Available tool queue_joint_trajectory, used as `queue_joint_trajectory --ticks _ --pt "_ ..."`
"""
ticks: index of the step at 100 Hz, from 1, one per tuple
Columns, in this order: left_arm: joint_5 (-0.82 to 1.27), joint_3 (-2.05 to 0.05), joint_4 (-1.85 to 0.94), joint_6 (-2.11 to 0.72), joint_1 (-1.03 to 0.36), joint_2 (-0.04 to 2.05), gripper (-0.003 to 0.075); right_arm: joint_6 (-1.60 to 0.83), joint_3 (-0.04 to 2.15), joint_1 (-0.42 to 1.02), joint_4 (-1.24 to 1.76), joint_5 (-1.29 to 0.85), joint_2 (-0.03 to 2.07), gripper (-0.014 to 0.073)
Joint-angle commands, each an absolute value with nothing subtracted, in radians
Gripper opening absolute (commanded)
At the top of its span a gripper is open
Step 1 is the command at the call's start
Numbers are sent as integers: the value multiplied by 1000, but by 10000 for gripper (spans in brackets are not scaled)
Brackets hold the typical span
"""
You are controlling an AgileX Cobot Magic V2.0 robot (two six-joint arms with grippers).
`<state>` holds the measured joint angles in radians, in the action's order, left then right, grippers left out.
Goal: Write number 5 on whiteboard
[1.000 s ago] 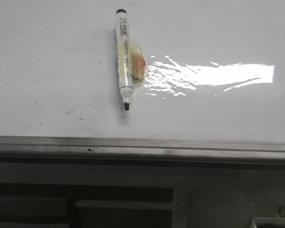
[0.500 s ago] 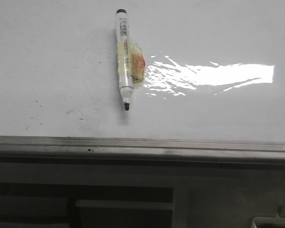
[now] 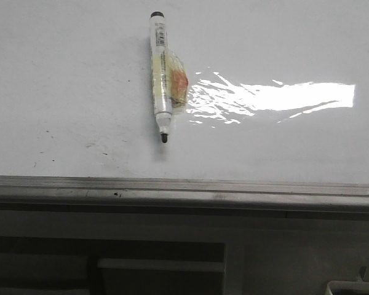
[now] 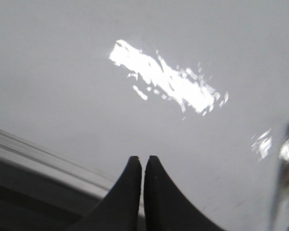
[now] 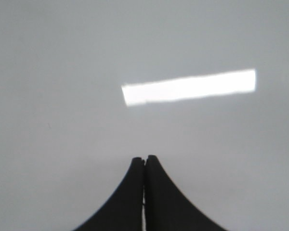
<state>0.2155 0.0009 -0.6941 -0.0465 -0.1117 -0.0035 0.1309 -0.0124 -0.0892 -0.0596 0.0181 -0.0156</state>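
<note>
Entry: task not yet begun. No number 5 shows anywhere on the whiteboard (image 3: 61,74); I see only small dark specks and a bright glare patch (image 3: 295,96).

Marker (image 3: 162,77) lies flat on the board, uncapped, untouched by either arm. Its long axis runs roughly away from the robot, with the black tip (image 3: 164,139) at the near end, pointing back toward the grey edge strip (image 3: 184,187). A yellowish, orange-tinted wrap of tape or film sits around mid-barrel.

Left gripper (image 4: 142,161): both fingers pressed together, clenched on nothing, hovering over the board near the edge strip. A blurred white barrel, which I judge to be the marker, shows at the margin of the left wrist view, off to one side of the fingers.

Right gripper (image 5: 144,160): likewise clenched and empty, over bare board with the glare ahead of it. No marker in its view.

Judgement: the left arm is nearer the marker. It must first release its fingers, then close across the barrel, not along it.

Labels: a dark printed block near the far end of the barrel, too small to read. No brand legible.
</note>
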Motion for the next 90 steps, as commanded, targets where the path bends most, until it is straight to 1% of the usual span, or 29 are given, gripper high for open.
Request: queue_joint_trajectory --ticks 1,9,18,29,35,48,56,65,72,78,79,80,84,87,89,90 --pt "95 25 -982 -44 -109 -31 -20 126 -34 -92 -22 224 -28 -63" --pt "54 23 -1027 -44 -109 -31 -20 126 -32 -92 7 207 -28 -63" --pt "61 23 -1036 -44 -109 -31 -20 126 -28 -92 75 142 -28 -63" --pt "71 -11 -1010 -51 -112 -31 -20 130 17 -92 157 116 -28 -63" --pt "100 -54 -915 -80 -112 -18 -20 130 85 -88 154 65 -23 -63" --pt "213 -202 -633 -109 -112 76 -20 128 245 -80 113 -135 45 -63" --pt "271 -292 -495 -135 -112 188 -20 94 325 -51 85 -184 110 -63" --pt "315 -387 -463 -195 -113 330 -15 -6 395 -3 74 -225 193 -63" --pt "343 -447 -474 -228 -121 436 52 -61 443 34 74 -262 251 -55" --pt "363 -490 -498 -259 -143 509 182 -67 477 67 74 -289 290 -13" --pt "364 -494 -501 -264 -147 525 200 -67 484 71 74 -292 298 3" --pt "364 -501 -507 -267 -155 532 235 -67 488 78 74 -297 302 12" --pt "372 -518 -533 -281 -184 574 339 -67 510 98 74 -311 324 78" --pt "385 -533 -552 -283 -206 599 395 -67 523 117 74 -326 337 133" --pt "392 -542 -561 -283 -224 621 427 -67 536 129 74 -334 351 192" --pt "395 -544 -563 -283 -231 621 435 -67 536 133 74 -337 351 192"
